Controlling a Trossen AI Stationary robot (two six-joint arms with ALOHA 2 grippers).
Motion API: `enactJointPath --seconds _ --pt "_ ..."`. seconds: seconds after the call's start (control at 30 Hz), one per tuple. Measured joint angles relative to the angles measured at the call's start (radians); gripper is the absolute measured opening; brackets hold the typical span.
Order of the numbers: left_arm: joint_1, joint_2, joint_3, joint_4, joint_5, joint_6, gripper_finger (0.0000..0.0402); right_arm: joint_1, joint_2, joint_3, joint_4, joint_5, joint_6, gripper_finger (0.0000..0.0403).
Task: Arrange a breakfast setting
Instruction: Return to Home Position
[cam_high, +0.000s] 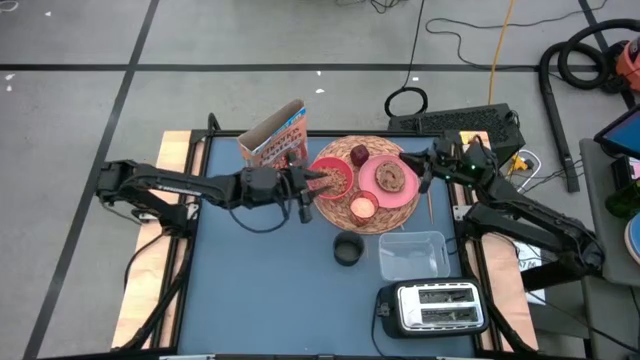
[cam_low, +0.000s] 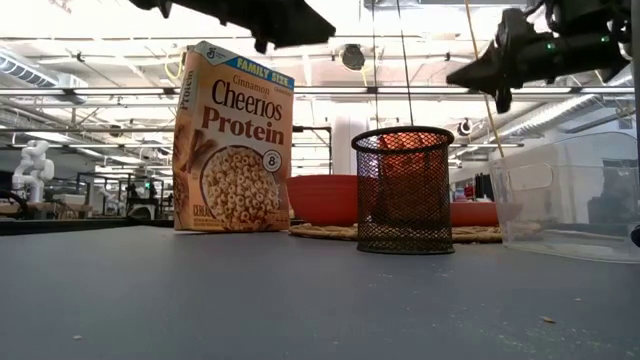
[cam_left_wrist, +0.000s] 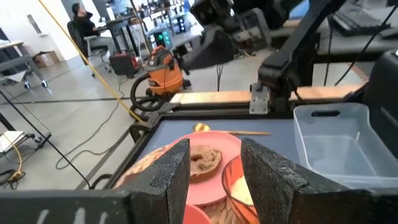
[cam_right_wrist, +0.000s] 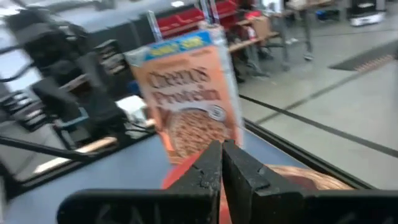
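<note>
Ideally, the left hand (cam_high: 312, 186), partly open over the left edge of the woven mat (cam_high: 392, 222), and the right hand (cam_high: 428, 168), pinched closed and empty beside its right edge, are raised before retraction, sparing the spoon (cam_high: 431, 205) lying just right of it.

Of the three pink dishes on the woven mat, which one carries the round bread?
The flat pink plate, nearest the right arm: the browned round bread lies on it. The pink bowl and small pink cup sit beside it.

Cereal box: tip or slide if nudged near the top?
Likely tips: the cereal box stands upright, tall on a narrow base. Cardboard, so probably light for its size, and its walls may buckle under a hard pinch. The left gripper is nearest it.
</note>
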Motion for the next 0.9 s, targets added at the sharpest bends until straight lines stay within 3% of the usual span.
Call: enactJointPath --seconds 0.37,0.63,0.9 --pt "-0.022 -0.254 0.000 -0.334 -0.006 -0.070 0.0149 0.225 0.021 0.000 0.099 0.007 0.049 0.0003" --pt "-0.066 -0.472 0.000 -0.542 -0.012 -0.116 0.0149 0.428 0.043 -0.013 0.126 0.187 0.045 0.0001" --pt "-0.091 -0.699 0.000 -0.695 -0.023 -0.082 0.0149 0.600 0.108 -0.022 0.250 0.217 0.041 0.0001"
